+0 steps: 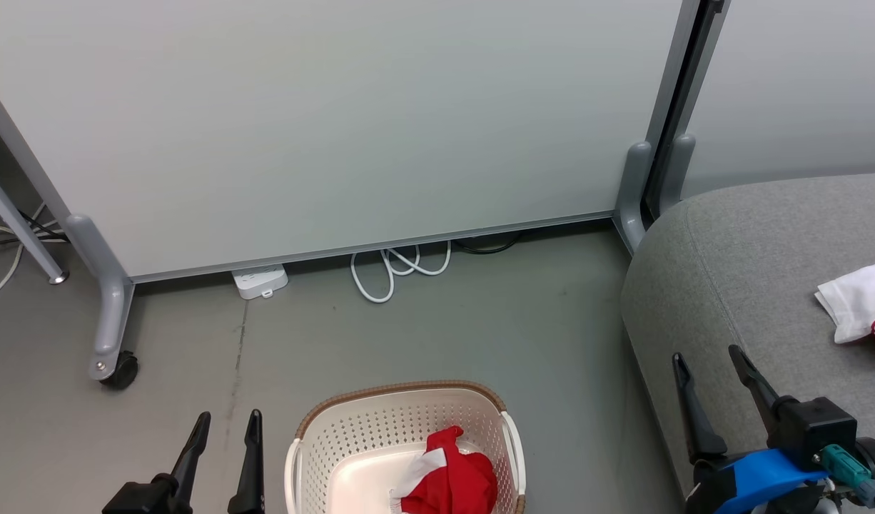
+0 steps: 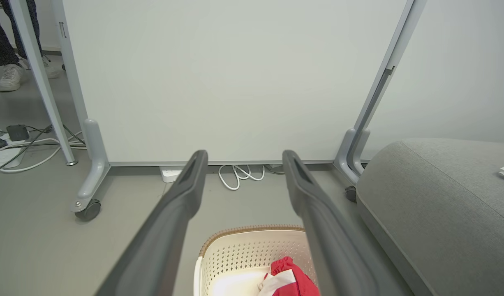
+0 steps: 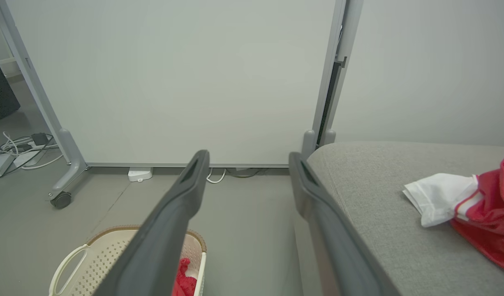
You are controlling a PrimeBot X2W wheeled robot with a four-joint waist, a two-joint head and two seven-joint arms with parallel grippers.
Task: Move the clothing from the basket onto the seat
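One cream perforated basket (image 1: 402, 391), brown-rimmed, just right of the left claw (image 1: 228, 421), spread wide and empty; holds a crumpled red garment (image 1: 455, 478) with a white band. Likewise wide and empty, the right claw (image 1: 705, 357) at the grey seat (image 1: 751, 285) edge; further right on it, white-and-red clothing (image 1: 855, 300).

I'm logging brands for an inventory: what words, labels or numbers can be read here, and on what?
None is readable. The basket, the red clothing in it, the garment on the seat, the white power strip and the wall panel show no legible text.
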